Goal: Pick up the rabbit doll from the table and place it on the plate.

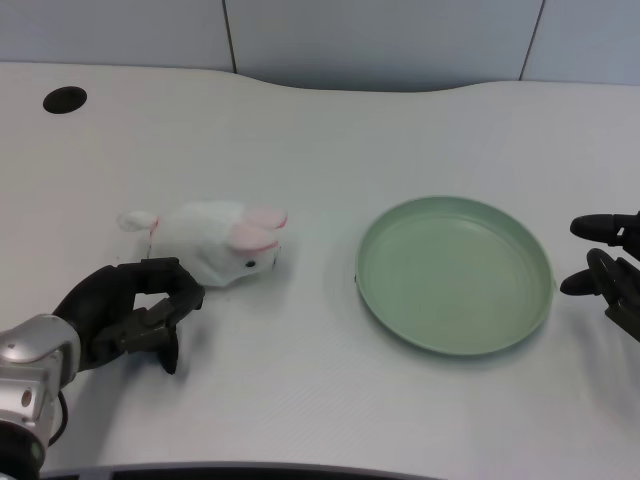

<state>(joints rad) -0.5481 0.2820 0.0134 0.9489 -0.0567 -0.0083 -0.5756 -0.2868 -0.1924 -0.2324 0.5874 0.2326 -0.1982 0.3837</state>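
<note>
A white rabbit doll (pixel 213 240) with pink ears lies on its side on the table, left of centre, its head toward the plate. The pale green plate (pixel 455 275) sits to its right with nothing on it. My left hand (pixel 135 315) is at the lower left, just in front of and left of the doll. Its fingers are curved with a gap to the thumb, and nothing is between them. The uppermost fingertips (pixel 193 292) come close to the doll's near side; I cannot tell whether they touch it.
My right hand (pixel 608 270) hovers at the right edge, just beyond the plate's rim. A dark round hole (pixel 64 99) is in the table at the far left. The table's curved back edge meets grey wall panels.
</note>
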